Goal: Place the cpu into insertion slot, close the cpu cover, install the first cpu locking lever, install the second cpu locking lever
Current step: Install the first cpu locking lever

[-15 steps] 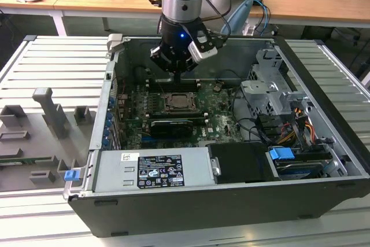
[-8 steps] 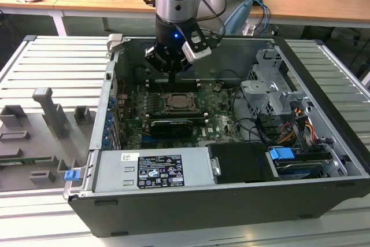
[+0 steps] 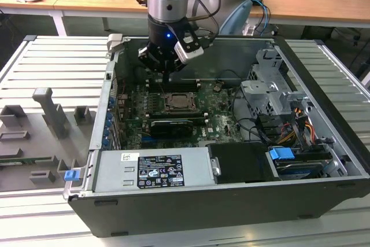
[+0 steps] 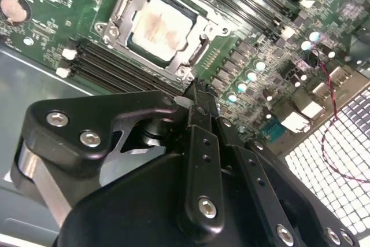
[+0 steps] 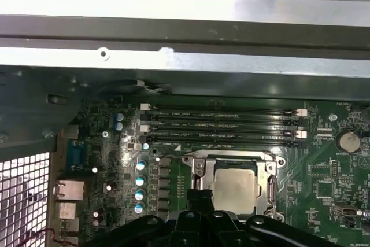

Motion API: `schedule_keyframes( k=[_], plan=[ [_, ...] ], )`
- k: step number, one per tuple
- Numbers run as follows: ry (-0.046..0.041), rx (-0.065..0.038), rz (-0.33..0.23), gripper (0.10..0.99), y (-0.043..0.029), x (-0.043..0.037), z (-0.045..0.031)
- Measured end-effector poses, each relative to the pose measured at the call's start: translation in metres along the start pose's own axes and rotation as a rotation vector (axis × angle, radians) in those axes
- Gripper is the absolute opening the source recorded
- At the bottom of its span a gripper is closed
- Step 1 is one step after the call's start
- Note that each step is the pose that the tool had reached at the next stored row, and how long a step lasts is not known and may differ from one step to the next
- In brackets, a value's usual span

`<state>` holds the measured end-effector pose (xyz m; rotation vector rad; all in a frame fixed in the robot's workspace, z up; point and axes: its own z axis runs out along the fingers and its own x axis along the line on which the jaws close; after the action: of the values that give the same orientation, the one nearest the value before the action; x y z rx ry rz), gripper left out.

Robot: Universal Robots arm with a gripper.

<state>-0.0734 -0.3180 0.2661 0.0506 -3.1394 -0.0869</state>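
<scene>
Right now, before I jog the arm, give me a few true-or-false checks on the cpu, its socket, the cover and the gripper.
1. The cpu lies in the insertion slot. True.
2. The gripper is holding the cpu. False: it is shut on nothing, with its tip close to the socket's edge.
3. The cpu cover lies down around the cpu's face. True.
4. The computer case has its side panel on. False: the case lies open, with the motherboard exposed and the gripper reaching inside.
</scene>
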Motion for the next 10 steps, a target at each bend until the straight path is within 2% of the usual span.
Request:
schedule_keyframes(
  k=[4,7,9,10],
  plan=[
    [-0.0002,0.000,0.000,0.106,0.0002,0.0076,0.0004],
    [-0.0006,0.000,0.000,0.106,0.0005,0.0173,0.0009],
    [-0.0014,0.000,0.000,0.106,0.0008,0.0293,0.0023],
    [-0.0015,0.000,0.000,0.106,0.0009,0.0322,0.0028]
  ],
)
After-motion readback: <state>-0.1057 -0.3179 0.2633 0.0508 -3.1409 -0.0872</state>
